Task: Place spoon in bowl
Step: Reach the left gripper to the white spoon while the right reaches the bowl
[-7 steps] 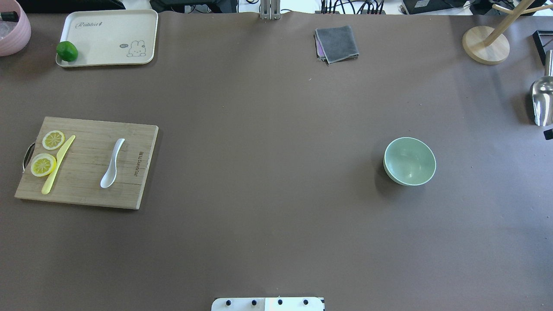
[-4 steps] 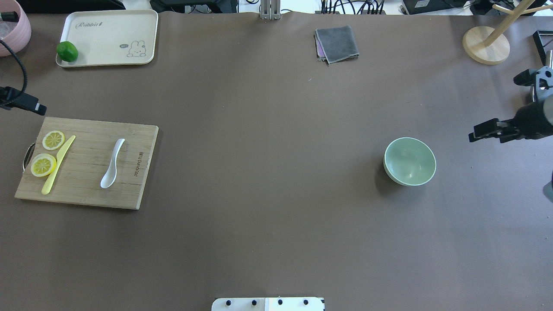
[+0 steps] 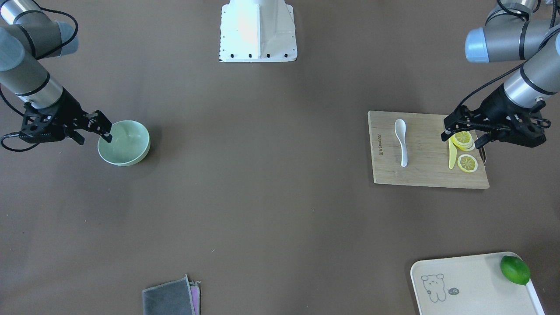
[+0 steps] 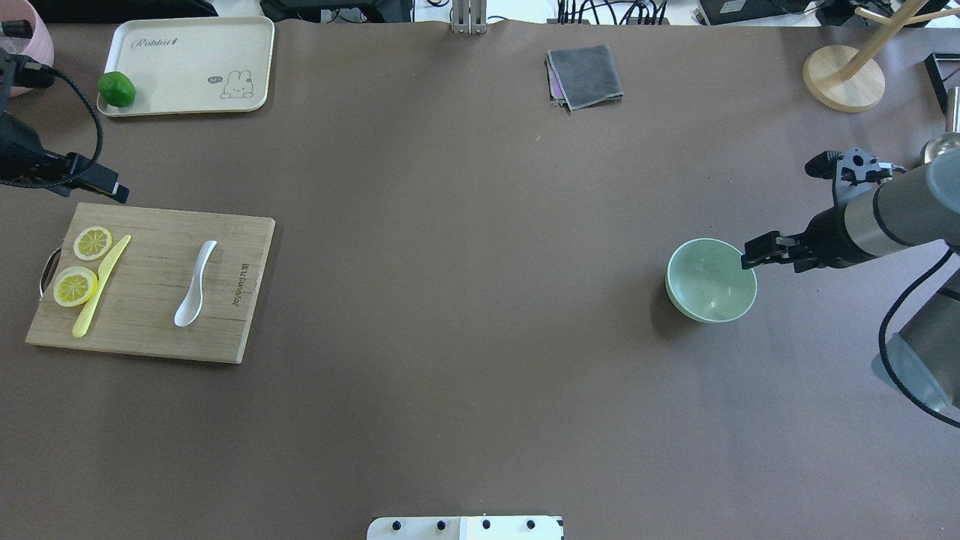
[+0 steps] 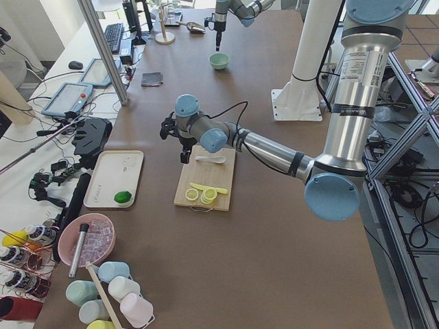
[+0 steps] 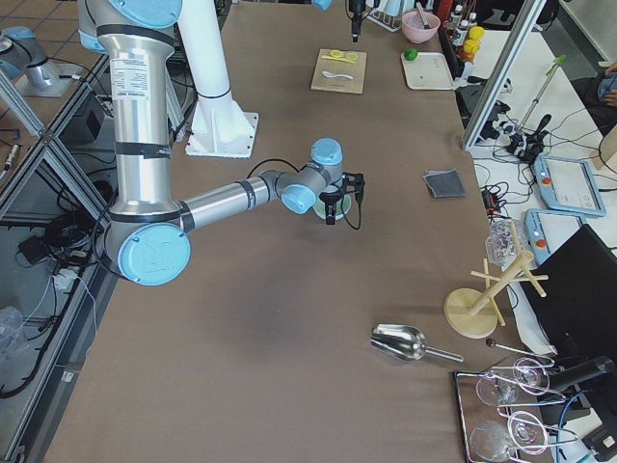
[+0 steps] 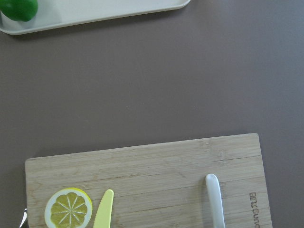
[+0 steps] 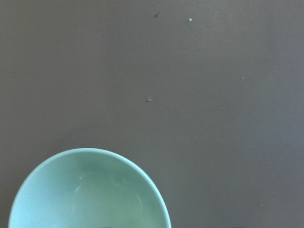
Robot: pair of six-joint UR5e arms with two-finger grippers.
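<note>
You've nothing done yet: spoon (image 3: 401,142) lies ungrasped on the board (image 3: 428,175), well apart from the empty bowl (image 3: 127,146); left jaws by the board, right jaws by the bowl, both spread, empty.

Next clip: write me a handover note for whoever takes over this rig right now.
Left hand: open, empty, over the yellow lemon slices on the wooden cutting board.
Right hand: open, empty, at the rim of the round pale mint-green bowl.
Small white soup spoon: flat on the board, apart from the left hand.
Bowl: empty, across the table from the board.
Done: nothing.
Left: grasp spoon, carry it over, place in bowl.
</note>
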